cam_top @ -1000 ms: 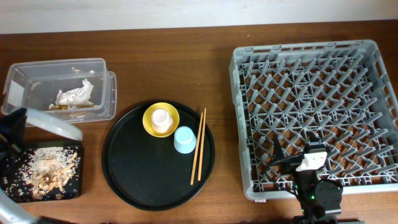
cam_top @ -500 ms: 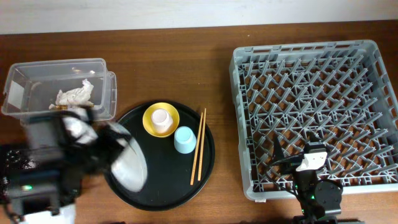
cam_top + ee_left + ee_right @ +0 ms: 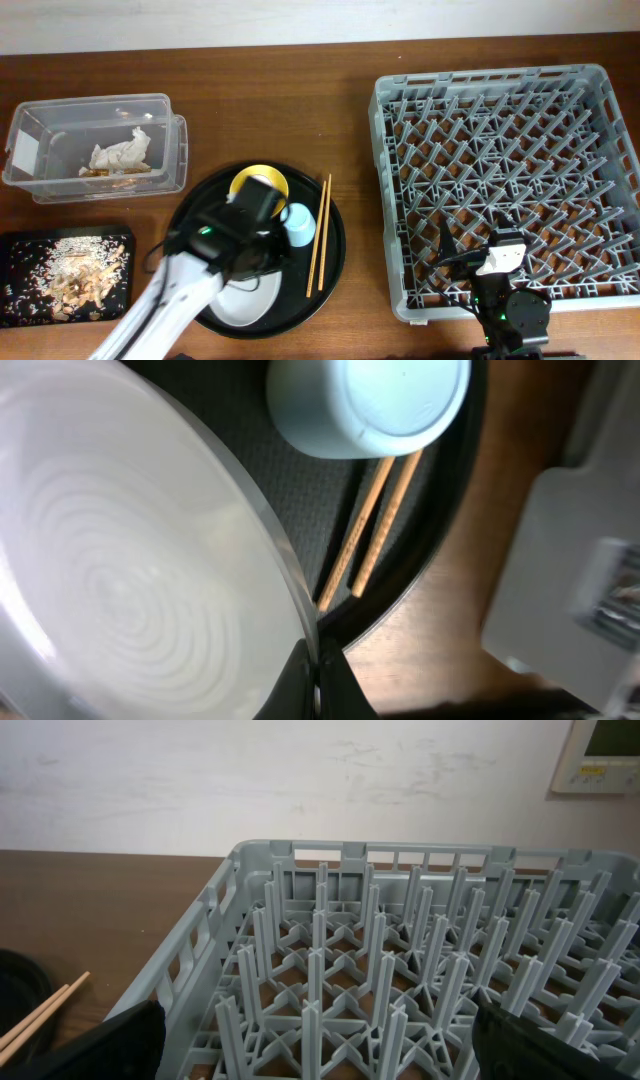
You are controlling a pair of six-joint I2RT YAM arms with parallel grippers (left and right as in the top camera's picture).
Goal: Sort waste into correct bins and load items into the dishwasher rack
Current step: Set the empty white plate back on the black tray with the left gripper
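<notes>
Left gripper [image 3: 318,672] is pinched shut on the far right rim of the pale plate [image 3: 245,295], which sits over the front part of the round black tray [image 3: 190,250], its edge close to the tray's near rim. The left arm lies across the tray and covers much of the yellow bowl [image 3: 240,181]. The blue cup [image 3: 298,223] is just beside the bowl, and the chopsticks [image 3: 320,240] lie along the tray's right edge, near the cup. In the left wrist view the plate's rim runs close past the chopstick ends. A bare strip of table [image 3: 355,130] separates the tray from the grey rack [image 3: 500,140]. Right gripper [image 3: 320,1058] has its fingers spread wide with nothing between them, at the rack's near-left edge. The clear box [image 3: 50,165] holding a napkin [image 3: 120,153] stands far left, and the flat black tray [image 3: 20,250] with scraps [image 3: 75,278] lies in front of it.
</notes>
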